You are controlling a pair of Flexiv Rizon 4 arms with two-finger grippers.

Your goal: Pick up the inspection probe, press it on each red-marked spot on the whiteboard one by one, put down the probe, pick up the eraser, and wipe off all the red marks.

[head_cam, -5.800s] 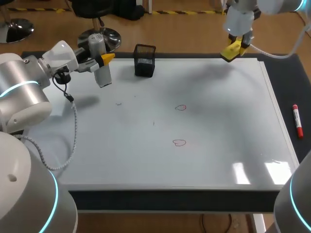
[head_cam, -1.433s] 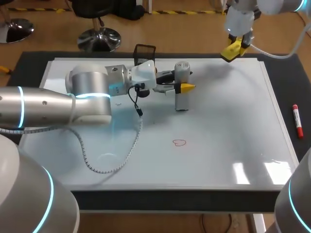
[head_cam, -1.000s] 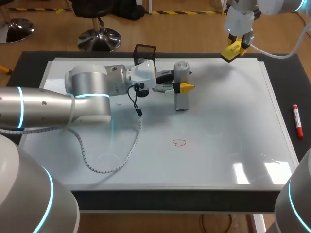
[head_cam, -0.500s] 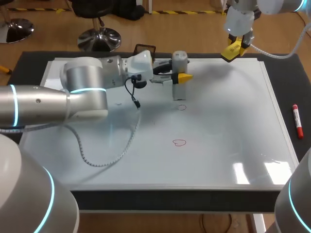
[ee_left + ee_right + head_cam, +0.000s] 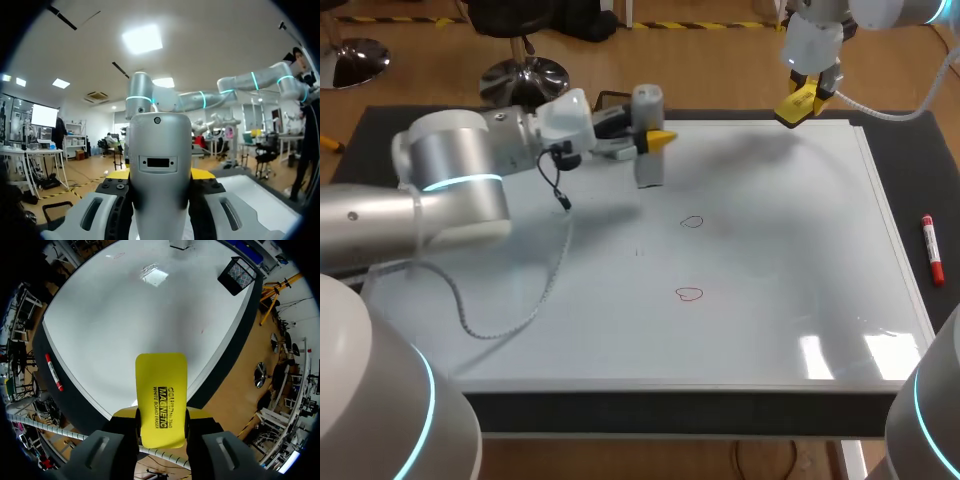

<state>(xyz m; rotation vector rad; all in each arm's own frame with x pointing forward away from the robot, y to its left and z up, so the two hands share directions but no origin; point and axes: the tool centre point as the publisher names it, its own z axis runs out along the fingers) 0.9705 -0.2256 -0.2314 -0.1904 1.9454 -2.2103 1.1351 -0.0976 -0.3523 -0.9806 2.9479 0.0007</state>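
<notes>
grey inspection probe (image 5: 648,108) sits clamped in my left tool (image 5: 651,141), held above the far side of the whiteboard (image 5: 770,250) beside the black mesh holder (image 5: 608,98), so a careless swing could clip it, or a slanted descent smear a mark. i count two red marks (image 5: 692,222) (image 5: 689,294), one probe, one yellow eraser (image 5: 160,390) gripped in my right tool (image 5: 799,102), one red marker (image 5: 931,250), and seemingly one holder, half hidden.

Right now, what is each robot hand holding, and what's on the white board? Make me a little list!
Left gripper: shut on the probe, held upright near the whiteboard far edge
Right gripper: shut on the yellow eraser, by the far edge
Marks: far red mark and near red mark, nothing touching them
Marker: red, lying off the board's right side
</notes>
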